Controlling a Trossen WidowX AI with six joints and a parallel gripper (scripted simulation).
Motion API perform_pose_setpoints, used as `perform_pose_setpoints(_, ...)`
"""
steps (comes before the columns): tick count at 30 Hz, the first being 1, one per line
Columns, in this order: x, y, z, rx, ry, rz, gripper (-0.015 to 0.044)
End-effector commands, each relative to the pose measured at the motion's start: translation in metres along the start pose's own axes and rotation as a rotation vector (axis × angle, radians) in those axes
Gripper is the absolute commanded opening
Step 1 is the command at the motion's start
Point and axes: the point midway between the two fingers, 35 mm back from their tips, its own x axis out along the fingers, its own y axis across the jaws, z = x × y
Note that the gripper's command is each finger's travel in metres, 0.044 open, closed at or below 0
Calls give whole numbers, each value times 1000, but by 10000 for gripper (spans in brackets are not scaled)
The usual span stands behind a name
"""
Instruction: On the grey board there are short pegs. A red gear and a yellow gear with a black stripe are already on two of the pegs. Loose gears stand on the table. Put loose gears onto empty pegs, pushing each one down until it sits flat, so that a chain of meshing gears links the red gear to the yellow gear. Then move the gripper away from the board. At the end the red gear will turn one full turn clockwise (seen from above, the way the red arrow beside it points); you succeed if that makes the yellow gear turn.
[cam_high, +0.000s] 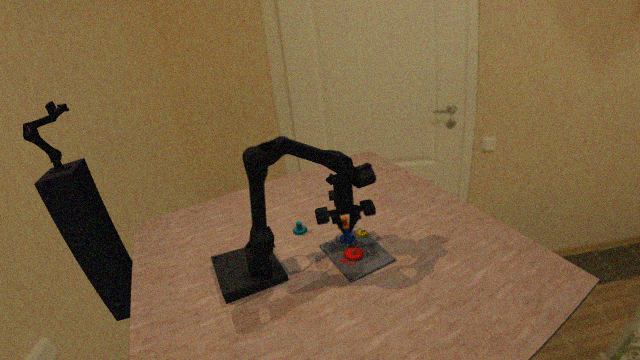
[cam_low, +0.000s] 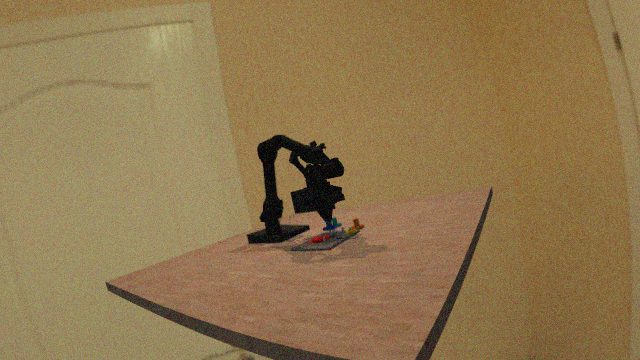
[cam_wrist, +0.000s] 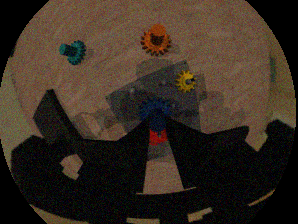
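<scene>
My gripper (cam_high: 346, 232) (cam_low: 328, 220) (cam_wrist: 156, 120) is shut on the blue gear's upright stem. The blue gear (cam_high: 347, 239) (cam_low: 330, 227) (cam_wrist: 149, 107) is held level a little above the grey board (cam_high: 354, 273) (cam_low: 305, 247) (cam_wrist: 119, 104). The red gear (cam_high: 353, 254) (cam_low: 318, 240) (cam_wrist: 158, 138) sits on the board, partly hidden by the stem in the wrist view. The yellow gear (cam_high: 362, 233) (cam_wrist: 182, 82) sits near the board's far corner. Empty pegs (cam_wrist: 132, 90) (cam_wrist: 163, 82) show beyond the blue gear. What is directly under the blue gear is hidden.
A loose orange gear (cam_high: 345, 221) (cam_low: 356, 224) (cam_wrist: 156, 44) stands on the table (cam_high: 450, 310) beyond the board. A loose teal gear (cam_high: 300, 230) (cam_wrist: 77, 52) stands off to the board's side. The black arm base (cam_high: 235, 280) is beside the board.
</scene>
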Motion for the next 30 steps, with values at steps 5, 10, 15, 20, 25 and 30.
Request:
perform_pose_setpoints(5, 16, 3, 0, 166, 1, 9, 0)
perform_pose_setpoints(10, 21, 3, -1, 238, 1, 9, 0)
perform_pose_setpoints(15, 18, 3, -1, 252, 1, 9, 0)
perform_pose_setpoints(20, 19, 3, 0, 176, 1, 9, 0)
perform_pose_setpoints(25, 20, 3, 0, 49, 0, 9, 0)
perform_pose_setpoints(30, 20, 4, -1, -54, 0, 10, 0)
